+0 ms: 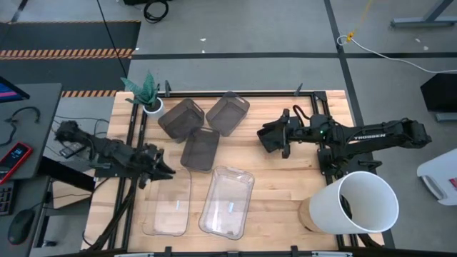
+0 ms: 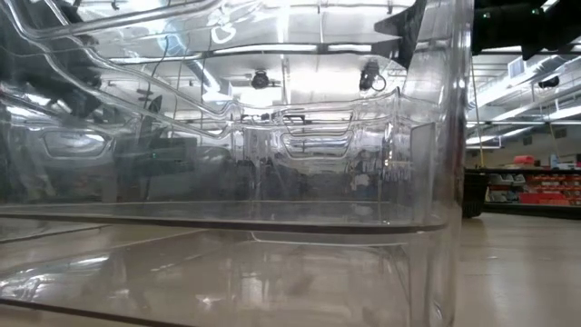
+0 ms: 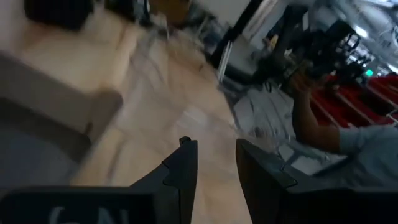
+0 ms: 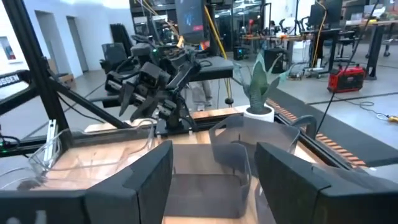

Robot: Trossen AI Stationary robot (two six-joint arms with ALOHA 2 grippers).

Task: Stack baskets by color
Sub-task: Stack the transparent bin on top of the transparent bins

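On the bench [image 1: 285, 185], 3 smoky grey baskets [image 1: 203, 125] sit grouped near the plant pot [image 1: 152, 106], and 2 clear baskets [image 1: 228, 201] lie nearer the front. The right claw [image 1: 270, 139] hovers wide, empty; the left claw [image 1: 161, 170], narrowly parted, holds nothing beside a clear basket.

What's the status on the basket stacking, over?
Left gripper at a clear basket, jaws part open. Right gripper empty, jaws wide, facing the grey baskets. Nothing stacked. White bucket clear of them.

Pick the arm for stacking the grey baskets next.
Right, probably. The right tool is open and faces the grey baskets across bare table. The left tool sits by the clear baskets instead.
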